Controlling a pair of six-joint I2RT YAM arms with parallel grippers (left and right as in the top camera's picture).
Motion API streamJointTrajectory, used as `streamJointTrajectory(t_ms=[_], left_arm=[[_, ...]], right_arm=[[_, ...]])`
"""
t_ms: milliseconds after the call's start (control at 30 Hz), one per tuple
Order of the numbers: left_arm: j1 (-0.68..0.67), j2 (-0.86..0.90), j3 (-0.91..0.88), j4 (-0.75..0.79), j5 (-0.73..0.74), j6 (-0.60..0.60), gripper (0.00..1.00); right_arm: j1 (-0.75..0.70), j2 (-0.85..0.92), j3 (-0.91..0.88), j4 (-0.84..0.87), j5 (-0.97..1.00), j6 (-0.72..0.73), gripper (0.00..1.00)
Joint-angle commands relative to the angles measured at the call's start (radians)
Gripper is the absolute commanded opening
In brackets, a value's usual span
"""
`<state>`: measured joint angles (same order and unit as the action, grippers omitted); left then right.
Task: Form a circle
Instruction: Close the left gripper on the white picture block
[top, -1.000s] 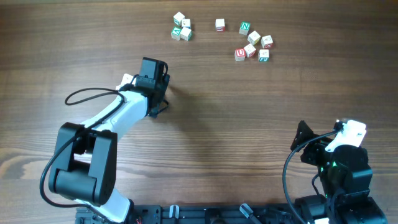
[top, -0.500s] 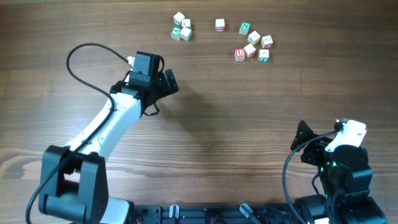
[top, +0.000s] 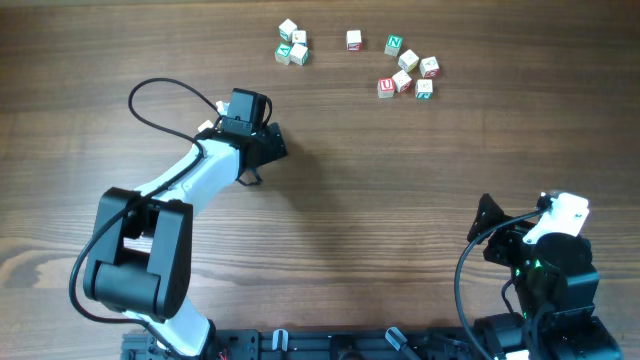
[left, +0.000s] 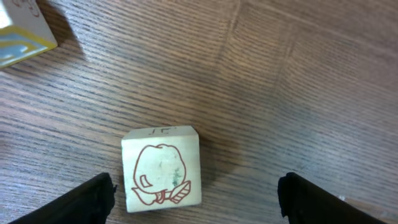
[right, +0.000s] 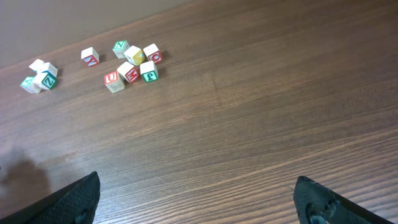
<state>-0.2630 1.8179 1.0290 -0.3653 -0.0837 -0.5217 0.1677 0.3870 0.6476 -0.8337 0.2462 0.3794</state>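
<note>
The circle (top: 291, 45) is a tight clump of four pale letter cubes at the far edge, one with green print; it also shows in the right wrist view (right: 38, 76). My left gripper (top: 266, 138) hovers left of centre, well short of the clump. In the left wrist view this gripper (left: 196, 194) is open, and a pale cube with a red apple drawing (left: 163, 163) lies on the table between its fingers, nearer the left one. My right gripper (right: 199, 193) is open over bare wood at the front right (top: 492, 228).
A single cube (top: 353, 39) and a loose group of several letter cubes (top: 408, 70) lie right of the clump at the back. Another cube with yellow and blue print (left: 18, 28) sits beyond the apple cube. A black cable (top: 150, 95) loops off the left arm.
The left arm has shifted its elbow and turned its wrist, so its fingers now point right and toward the back. The right arm and the far cubes have not moved.
</note>
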Motion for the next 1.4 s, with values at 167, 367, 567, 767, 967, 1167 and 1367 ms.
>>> streamJointTrajectory(t_ms=[167,367,567,767,967,1167,1367], left_arm=[[-0.007,0.011,0.011,0.003,-0.064,-0.010,0.78],[-0.007,0.011,0.011,0.006,-0.073,-0.010,0.72],[-0.007,0.011,0.011,0.007,-0.090,-0.010,0.61],[-0.007,0.011,0.011,0.007,-0.094,-0.010,0.49],[-0.007,0.011,0.011,0.011,-0.102,-0.010,0.38],[-0.007,0.011,0.011,0.022,-0.102,-0.011,0.31],[-0.007,0.011,0.011,0.023,-0.161,-0.011,0.30]], right_arm=[[0.001,0.004,-0.004,0.002,-0.009,-0.010,1.00],[0.001,0.004,-0.004,0.002,-0.009,-0.010,1.00],[0.001,0.004,-0.004,0.002,-0.009,-0.010,1.00],[0.001,0.004,-0.004,0.002,-0.009,-0.010,1.00],[0.001,0.004,-0.004,0.002,-0.009,-0.010,1.00],[0.001,0.004,-0.004,0.002,-0.009,-0.010,1.00],[0.001,0.004,-0.004,0.002,-0.009,-0.010,1.00]])
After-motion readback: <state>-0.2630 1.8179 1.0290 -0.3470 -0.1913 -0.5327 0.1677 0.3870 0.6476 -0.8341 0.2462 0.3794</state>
